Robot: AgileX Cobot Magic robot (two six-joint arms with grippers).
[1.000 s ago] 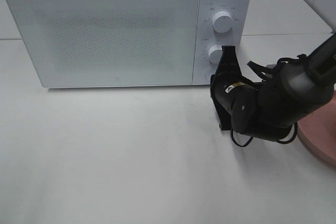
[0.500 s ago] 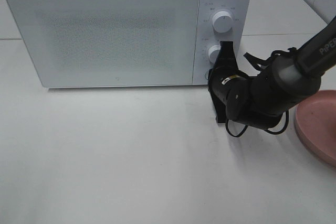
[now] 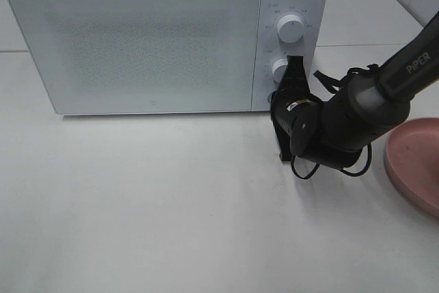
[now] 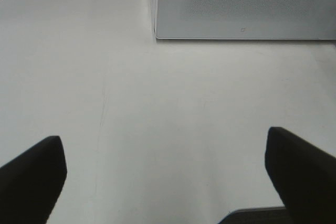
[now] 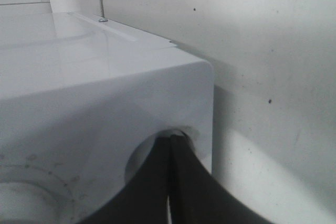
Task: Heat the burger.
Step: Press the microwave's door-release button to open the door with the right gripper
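The burger is out of view. The white microwave stands at the back of the table with its door closed. My right gripper is shut, its tips pressed into the round recess at the bottom of the control panel; the right wrist view shows the closed fingertips inside that recess at the microwave's lower corner. My left gripper appears only in the left wrist view. It is open over bare table, nothing between its fingers, and the microwave's front lies ahead of it.
A round pink plate lies at the right edge of the table, nothing showing on its visible part. Two white knobs sit above the recess. The right arm reaches in from the right.
The right arm has shifted a little left, toward the control panel, uncovering more of the pink plate. The gripper stays shut and the microwave door stays closed.
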